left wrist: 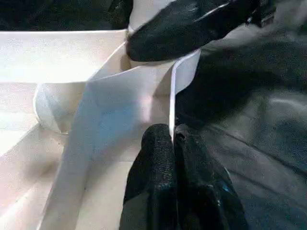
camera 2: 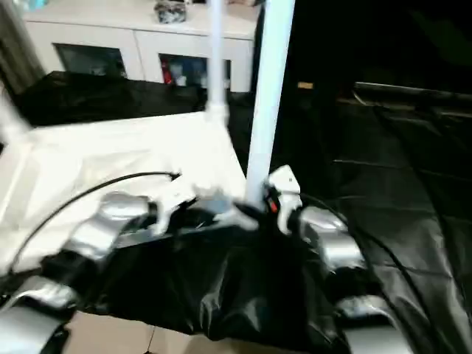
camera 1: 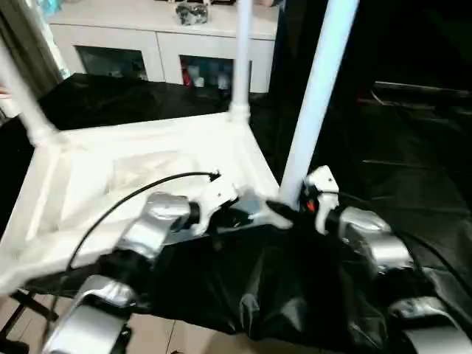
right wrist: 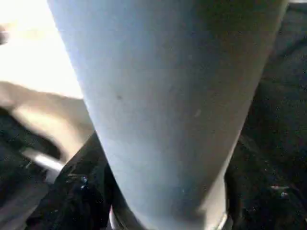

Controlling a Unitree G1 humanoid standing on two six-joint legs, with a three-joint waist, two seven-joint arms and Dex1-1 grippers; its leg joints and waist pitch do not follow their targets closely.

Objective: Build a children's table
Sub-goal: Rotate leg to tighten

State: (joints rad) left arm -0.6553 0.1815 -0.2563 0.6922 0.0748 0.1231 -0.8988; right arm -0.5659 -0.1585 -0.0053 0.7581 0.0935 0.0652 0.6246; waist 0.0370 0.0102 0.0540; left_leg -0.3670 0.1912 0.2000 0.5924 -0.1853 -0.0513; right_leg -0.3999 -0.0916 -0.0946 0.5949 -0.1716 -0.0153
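The children's table lies upside down, its white ribbed tabletop resting on a black-draped surface. Three white legs stand upright in corner sockets: one far left, one at the far right corner, and one at the near right corner. My left gripper is shut on the thin rim of the tabletop beside that near right socket. My right gripper clasps the base of the near right leg, which stands between its fingers. One of its black fingers presses on the leg.
A white cabinet with glass doors stands behind the table. Black cloth covers the surface and hangs over its near edge. A black cable loops over my left forearm. Bare floor shows below.
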